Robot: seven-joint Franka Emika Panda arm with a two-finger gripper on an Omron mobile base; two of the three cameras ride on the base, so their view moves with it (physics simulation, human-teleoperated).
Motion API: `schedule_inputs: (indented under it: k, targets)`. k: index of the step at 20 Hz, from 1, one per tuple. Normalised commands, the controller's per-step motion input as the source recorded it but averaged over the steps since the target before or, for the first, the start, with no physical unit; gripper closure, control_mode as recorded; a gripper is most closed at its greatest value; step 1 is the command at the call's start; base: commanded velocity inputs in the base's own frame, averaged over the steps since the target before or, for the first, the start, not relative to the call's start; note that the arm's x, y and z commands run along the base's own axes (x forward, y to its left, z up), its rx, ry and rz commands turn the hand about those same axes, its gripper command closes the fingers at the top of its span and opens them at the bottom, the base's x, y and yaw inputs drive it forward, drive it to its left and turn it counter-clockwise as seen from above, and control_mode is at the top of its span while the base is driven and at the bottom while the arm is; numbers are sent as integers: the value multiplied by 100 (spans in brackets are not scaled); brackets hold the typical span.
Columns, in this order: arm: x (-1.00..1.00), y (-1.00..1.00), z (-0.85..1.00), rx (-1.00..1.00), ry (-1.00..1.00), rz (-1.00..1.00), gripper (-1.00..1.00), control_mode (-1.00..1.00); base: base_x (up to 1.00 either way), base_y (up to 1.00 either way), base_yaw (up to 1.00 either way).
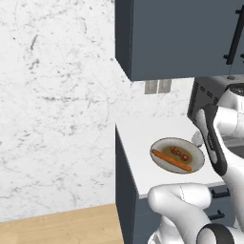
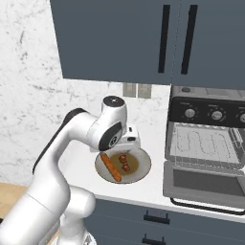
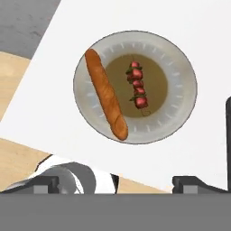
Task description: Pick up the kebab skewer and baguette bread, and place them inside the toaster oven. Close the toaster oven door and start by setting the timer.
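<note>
A round plate (image 3: 180, 81) on the white counter carries both foods. The baguette bread (image 3: 107, 94) lies along its left side and the kebab skewer (image 3: 137, 88) rests in its brown centre, apart from the loaf. My gripper (image 3: 121, 182) hangs open above the plate, fingertips (image 3: 45, 184) far apart and holding nothing. From the right base camera, the gripper (image 2: 126, 143) is just over the plate (image 2: 141, 173), baguette (image 2: 110, 167) and skewer (image 2: 124, 161). The toaster oven (image 2: 208, 112) stands to the right, its door (image 2: 206, 181) folded down open, wire rack showing.
Dark blue wall cupboards (image 2: 143, 38) hang low over the counter and oven. The counter's left edge (image 1: 117, 143) drops to the wooden floor (image 1: 57, 224) close to the plate (image 1: 162, 144). Oven knobs (image 2: 190, 113) sit above the cavity. A wall outlet (image 2: 136, 90) is behind.
</note>
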Motion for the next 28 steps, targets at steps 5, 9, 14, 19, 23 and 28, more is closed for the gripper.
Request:
schedule_inputs:
  k: [5, 9, 14, 19, 23, 28]
  targets:
    - [59, 54, -55, 0, 13, 13, -100, -100, 0, 0, 0]
    - [42, 48, -67, 0, 10, 17, -100, -100, 0, 0, 0]
    - [37, 33, -71, 0, 5, 17, -100, -100, 0, 0, 0]
    - [38, 0, -70, 0, 0, 13, -100, -100, 0, 0, 0]
    - [31, 0, -50, 0, 0, 6, -100, -100, 0, 0, 0]
    - [27, -1, -35, 0, 0, 3, -100, -100, 0, 0, 0]
